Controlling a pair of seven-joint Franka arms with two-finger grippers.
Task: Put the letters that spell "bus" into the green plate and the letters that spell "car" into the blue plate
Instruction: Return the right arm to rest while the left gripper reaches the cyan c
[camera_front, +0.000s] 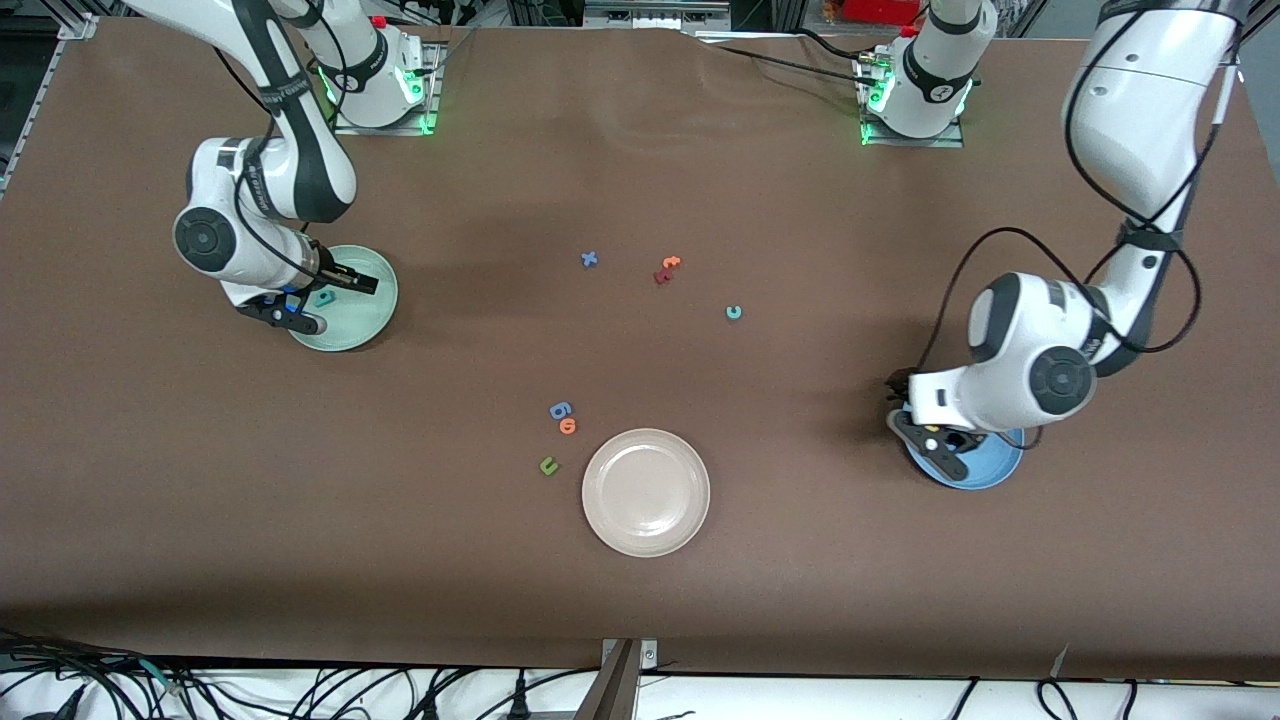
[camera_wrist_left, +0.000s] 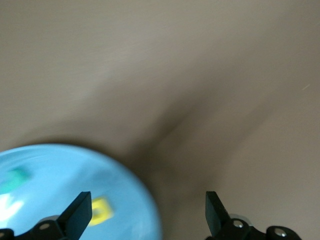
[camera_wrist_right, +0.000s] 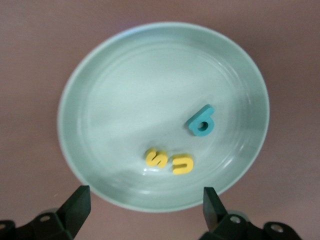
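The green plate holds a teal "b", a yellow "s" and a yellow "u". My right gripper hangs open and empty just above that plate's rim. At the left arm's end, my left gripper is open and empty over the edge of the blue plate, which shows under the hand. In the blue plate lie a blurred yellow letter and a teal letter. A teal "c" lies on the table mid-way.
A beige plate sits near the front camera. Beside it lie a dark green "u", an orange letter and a blue letter. Farther off are a blue "x" and red and orange letters.
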